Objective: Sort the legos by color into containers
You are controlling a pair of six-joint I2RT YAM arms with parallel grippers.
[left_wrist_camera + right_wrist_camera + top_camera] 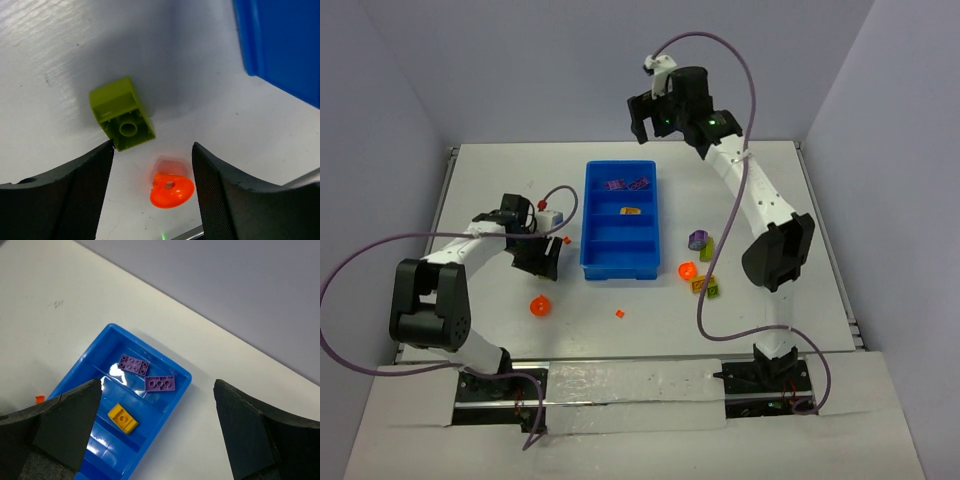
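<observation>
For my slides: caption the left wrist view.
Open left pincer above a lime lego and round orange lego, blue tray nearby.

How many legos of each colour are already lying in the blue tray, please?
Purple legos: 2
Yellow legos: 1
Total in the blue tray: 3

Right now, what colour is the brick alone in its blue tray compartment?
Yellow brick; right wrist view best.

bright, even light; soft shadow across the table (190, 60); white glare inside the tray (150, 352)
</observation>
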